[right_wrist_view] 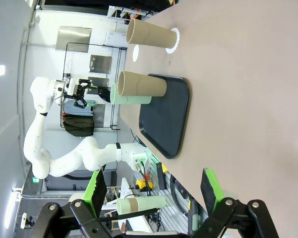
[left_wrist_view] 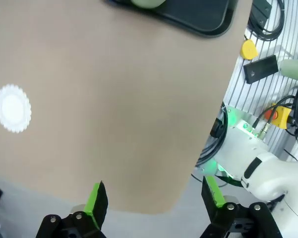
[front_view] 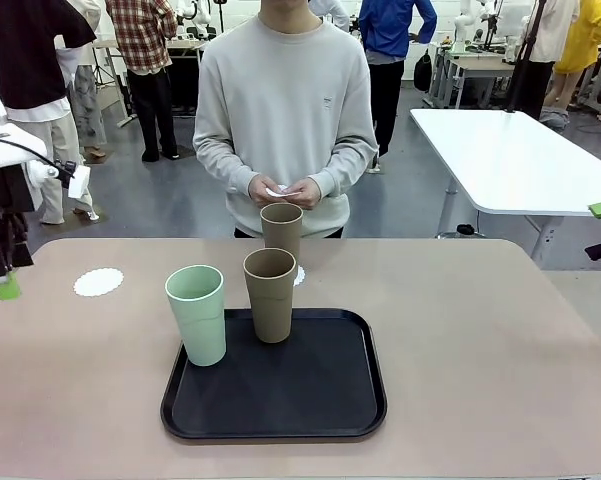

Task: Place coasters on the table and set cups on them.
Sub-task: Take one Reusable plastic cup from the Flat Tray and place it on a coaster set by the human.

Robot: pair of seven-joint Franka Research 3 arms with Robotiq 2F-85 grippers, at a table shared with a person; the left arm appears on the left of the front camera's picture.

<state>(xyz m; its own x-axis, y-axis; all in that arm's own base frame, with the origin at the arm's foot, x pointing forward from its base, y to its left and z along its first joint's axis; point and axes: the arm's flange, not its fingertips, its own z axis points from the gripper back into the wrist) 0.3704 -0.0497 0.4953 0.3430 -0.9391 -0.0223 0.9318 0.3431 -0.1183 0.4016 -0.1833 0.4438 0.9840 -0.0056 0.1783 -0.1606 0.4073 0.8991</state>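
Beige table [front_view: 480, 340] in a crowded workshop hall, white table [front_view: 510, 155] behind. On black tray [front_view: 320, 400]: mint cup [front_view: 197, 315] and brown cup [front_view: 270, 295], upright. Beyond tray: second brown cup [front_view: 281, 228] on a coaster [front_view: 298, 275]; bare coaster [front_view: 98, 282] toward left edge. Fingers spread, nothing held: left end effector [left_wrist_view: 153, 191], right end effector [right_wrist_view: 152, 178].

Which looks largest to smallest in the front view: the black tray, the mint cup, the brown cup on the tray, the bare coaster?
1. black tray
2. mint cup and brown cup on the tray: these look alike, and the mint one stands nearer the camera, so they are not ranked
3. bare coaster
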